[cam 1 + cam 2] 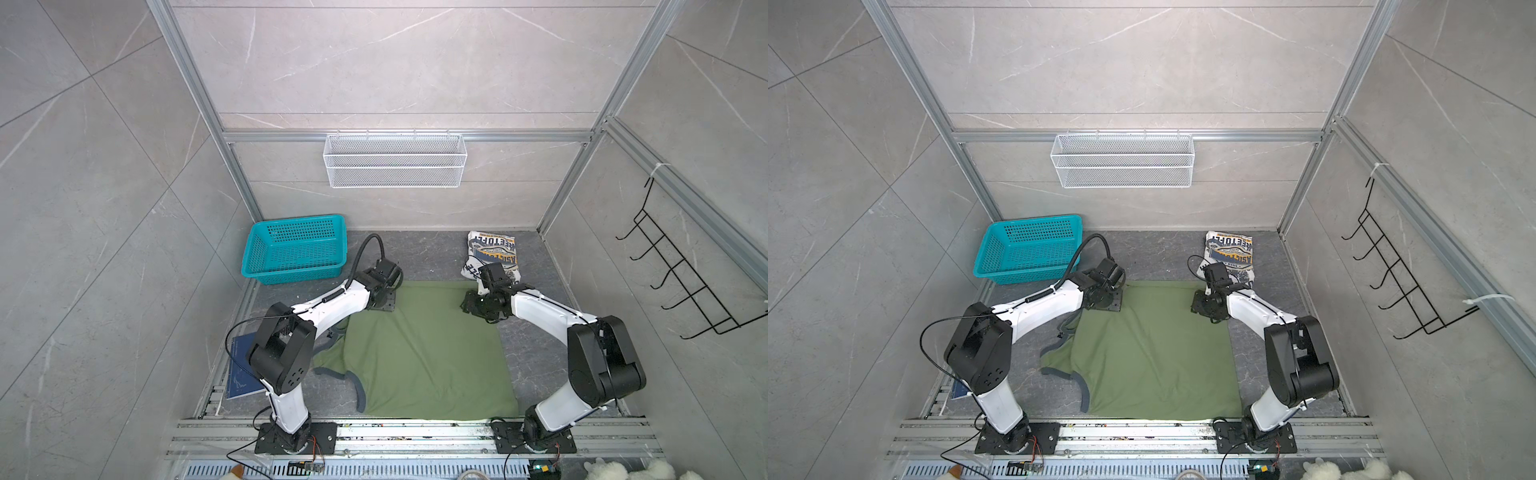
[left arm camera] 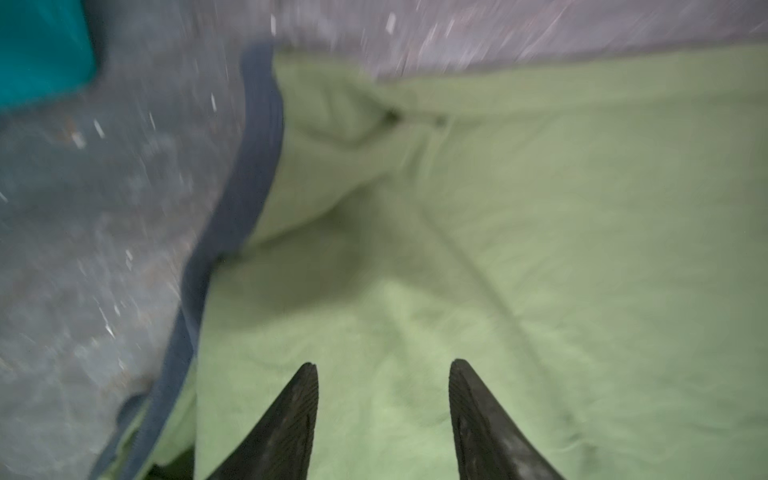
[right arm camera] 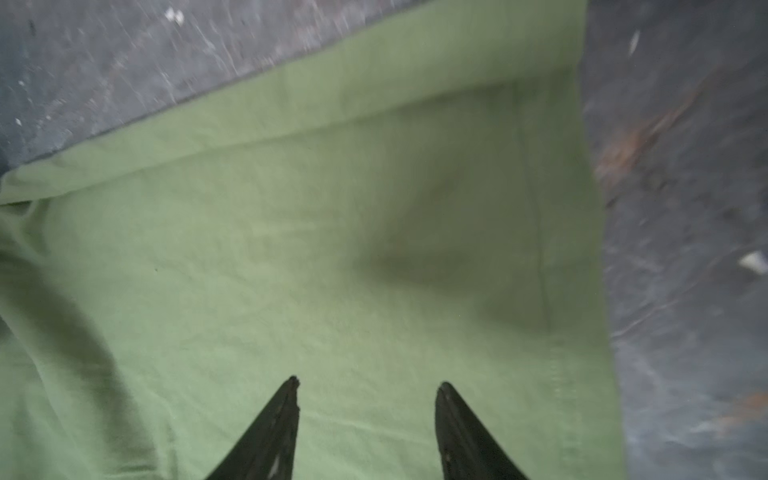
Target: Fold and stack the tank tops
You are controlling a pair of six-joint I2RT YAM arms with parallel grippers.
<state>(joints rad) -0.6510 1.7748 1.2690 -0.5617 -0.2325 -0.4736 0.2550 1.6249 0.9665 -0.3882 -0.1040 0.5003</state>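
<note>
olive tank top (image 1: 428, 353) lies flat mid-surface (image 1: 424, 257), grey-trimmed straps toward left arm; white tank top (image 1: 492, 253) folded at far right, just past its corner; left end effector (image 2: 383, 364) and right end effector (image 3: 368, 381) both spread, empty, over olive top's far corners; teal basket (image 1: 295, 249) far left

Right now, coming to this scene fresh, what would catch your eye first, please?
The olive green tank top lies spread out in the middle, with the left gripper and the right gripper open over its far corners. Beyond the right gripper lies the folded white tank top, and a teal basket stands at the far left.
</note>
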